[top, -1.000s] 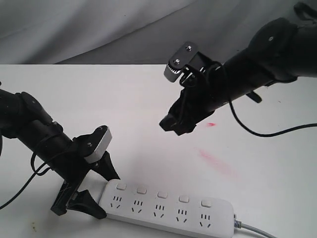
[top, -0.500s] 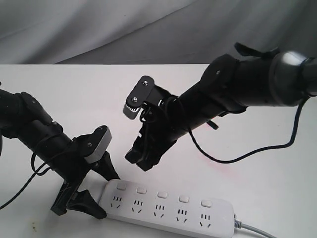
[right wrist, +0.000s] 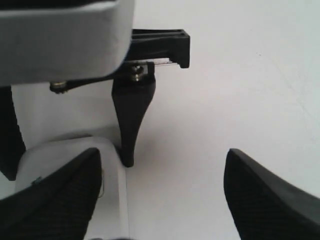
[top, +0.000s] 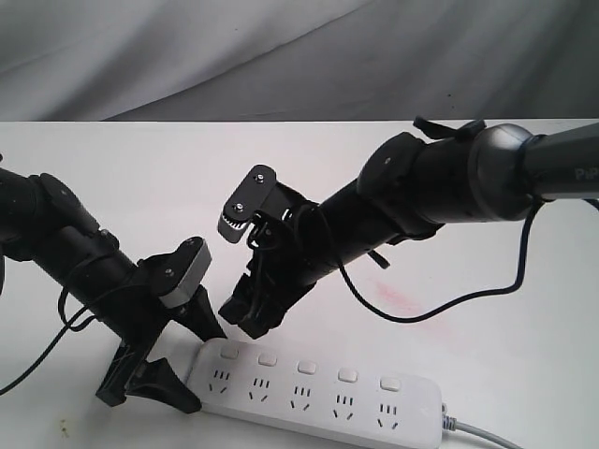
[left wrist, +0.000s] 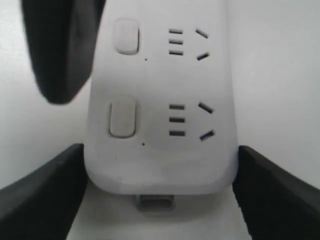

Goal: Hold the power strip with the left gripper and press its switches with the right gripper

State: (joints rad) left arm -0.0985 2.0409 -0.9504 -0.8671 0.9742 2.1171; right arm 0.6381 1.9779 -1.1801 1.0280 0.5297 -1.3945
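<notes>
Looking at a power strip (top: 318, 391) lying flat on a white table (top: 112, 178), near the front edge in the exterior view. Outlets facing up, grey cord (top: 487, 433) coming off the right end. Five switches (top: 308, 367) in a row along the far side, one per outlet.

Left gripper (top: 195, 367) set across the left end of the strip, the end away from the cord. Left wrist view: one black finger (left wrist: 40, 195) snug against each long side, rounded end of the strip between them, two switches (left wrist: 122, 118) visible further along. So, clamped on the strip, as far as can be seen.

Right gripper (top: 245, 321) angled down across the middle, hanging just above and behind that same left end. Close to the first switch but apart from it in the exterior view. Jaws spread wide with nothing between them. Clear enough in the right wrist view, fingertips (right wrist: 270, 195) far apart, the left one over the strip's end, the right one over bare table. Same view also catching a corner of the strip (right wrist: 112, 200) and one tapered finger (right wrist: 131, 120) of the left gripper right beside it.

Blurry dark blob (left wrist: 60, 50) in the left wrist view on the strip's switch side, probably a right finger. Too out of focus to say whether touching.

Faint pink smear (top: 402, 301) on the table to the right, grey cloth (top: 281, 56) behind.
</notes>
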